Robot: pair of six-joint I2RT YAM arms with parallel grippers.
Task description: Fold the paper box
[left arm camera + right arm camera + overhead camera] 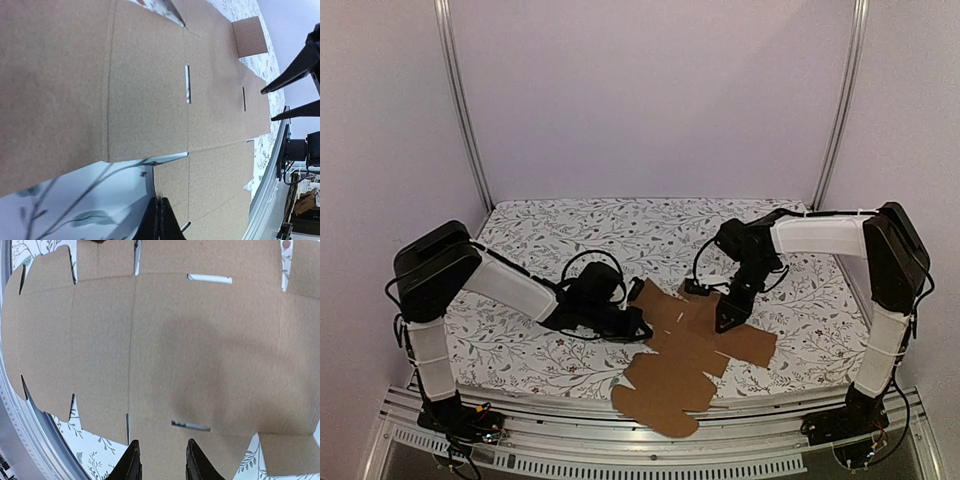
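A white cloth with leafy sprigs (620,225) lies between two upright metal posts (465,110).

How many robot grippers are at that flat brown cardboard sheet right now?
2. The left black two-finger gripper, shut, is at the left edge of the flat brown kraft paper box. The right black two-finger gripper, open, is over its right part. None appear hidden.

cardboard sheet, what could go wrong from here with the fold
1. The cardboard sheet lies flat with its near end hanging over the near edge of the table; a tug may slide it off.
2. The left gripper is shut right at the edge of a flap; whether it caught the flap is unclear, so a lift may come up empty.
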